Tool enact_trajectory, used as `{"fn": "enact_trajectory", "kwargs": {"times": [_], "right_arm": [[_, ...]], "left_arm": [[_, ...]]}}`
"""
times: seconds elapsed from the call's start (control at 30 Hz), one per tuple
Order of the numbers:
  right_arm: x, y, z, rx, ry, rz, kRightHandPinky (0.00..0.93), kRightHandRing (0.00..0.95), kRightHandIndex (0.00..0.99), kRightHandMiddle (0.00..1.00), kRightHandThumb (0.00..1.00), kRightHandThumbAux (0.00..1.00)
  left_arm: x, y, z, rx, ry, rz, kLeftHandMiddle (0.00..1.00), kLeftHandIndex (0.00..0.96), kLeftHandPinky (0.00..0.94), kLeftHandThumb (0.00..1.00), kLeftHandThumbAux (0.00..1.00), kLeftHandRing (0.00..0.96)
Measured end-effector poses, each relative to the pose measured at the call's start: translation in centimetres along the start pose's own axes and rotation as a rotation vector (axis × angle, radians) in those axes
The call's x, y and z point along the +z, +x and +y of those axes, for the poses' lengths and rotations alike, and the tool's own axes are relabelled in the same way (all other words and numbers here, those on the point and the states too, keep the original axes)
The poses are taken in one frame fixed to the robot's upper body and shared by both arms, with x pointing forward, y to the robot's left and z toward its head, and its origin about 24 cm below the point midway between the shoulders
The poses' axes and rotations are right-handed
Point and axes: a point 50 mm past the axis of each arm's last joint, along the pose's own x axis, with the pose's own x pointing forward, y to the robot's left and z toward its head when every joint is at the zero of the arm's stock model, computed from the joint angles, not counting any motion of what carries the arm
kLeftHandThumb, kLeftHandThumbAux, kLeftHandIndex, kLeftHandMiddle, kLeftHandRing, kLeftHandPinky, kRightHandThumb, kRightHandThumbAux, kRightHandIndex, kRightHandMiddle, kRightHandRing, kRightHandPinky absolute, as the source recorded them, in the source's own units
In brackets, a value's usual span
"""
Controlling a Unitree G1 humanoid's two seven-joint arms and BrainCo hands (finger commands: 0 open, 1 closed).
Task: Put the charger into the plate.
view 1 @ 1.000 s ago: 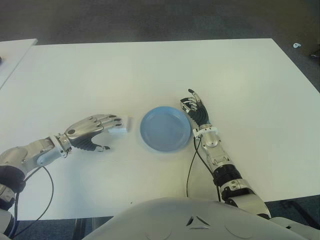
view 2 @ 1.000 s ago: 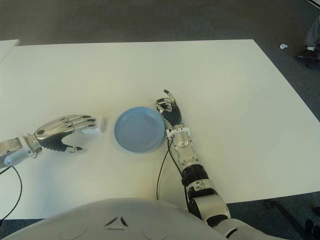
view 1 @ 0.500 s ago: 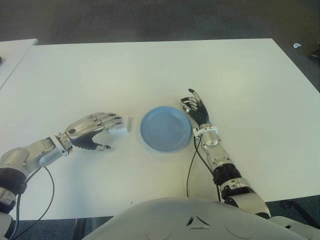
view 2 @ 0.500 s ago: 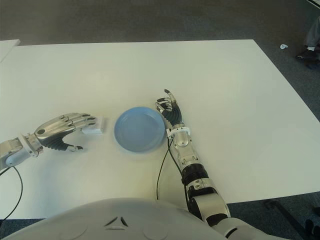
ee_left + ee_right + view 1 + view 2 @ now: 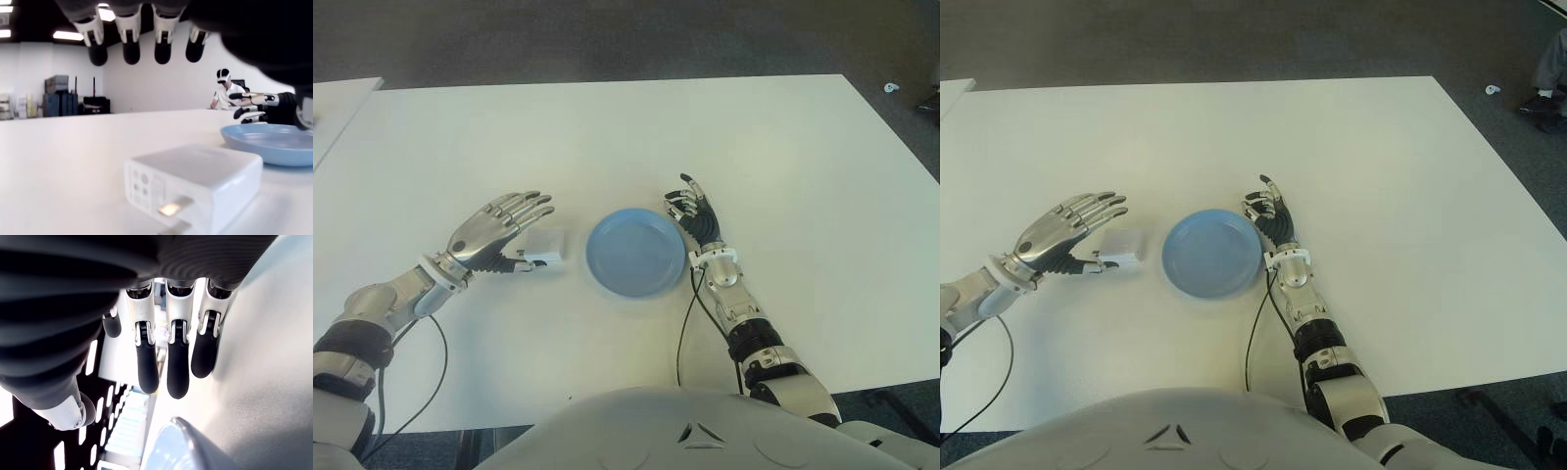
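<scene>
While your left hand (image 5: 494, 231) hovers with fingers spread and holding nothing, the charger (image 5: 546, 247) lies flat on the table (image 5: 607, 137) just under and beyond its fingertips, toward the plate (image 5: 635, 253). Charger sits just left of the plate, not touching it, prongs facing the wrist. Left hand is clearly nearer. Right hand (image 5: 697, 212) shows at the plate's right rim, fingers loosely extended, empty.

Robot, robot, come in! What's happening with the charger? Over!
Left hand open, poised over the white charger, no grip. Charger on the table, left of the blue plate. Right hand open, idle at plate's right. Path clear.
</scene>
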Motion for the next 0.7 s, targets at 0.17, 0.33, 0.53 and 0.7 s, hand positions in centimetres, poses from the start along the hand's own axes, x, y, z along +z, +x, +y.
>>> {"fn": "enact_trajectory", "kwargs": {"times": [0.17,0.33,0.53,0.7], "right_arm": [[0.0,0.1,0.0,0.001,0.001,-0.002,0.314,0.404,0.072,0.376,0.000,0.655],[0.0,0.1,0.1,0.003,0.001,-0.005,0.314,0.402,0.064,0.371,0.000,0.643],[-0.1,0.1,0.2,0.006,-0.001,-0.009,0.319,0.402,0.055,0.365,0.000,0.633],[-0.1,0.3,0.2,0.009,-0.002,-0.011,0.323,0.405,0.051,0.365,0.000,0.637]], "left_arm": [[-0.2,0.6,-0.5,0.084,0.089,0.033,0.000,0.000,0.000,0.246,0.240,0.000],[0.1,0.9,-1.2,0.140,0.128,0.056,0.000,0.000,0.000,0.252,0.227,0.000],[0.5,1.2,-2.4,0.175,0.130,0.085,0.000,0.000,0.000,0.250,0.202,0.000],[0.6,1.4,-2.9,0.191,0.132,0.099,0.000,0.000,0.000,0.236,0.182,0.000]]}}
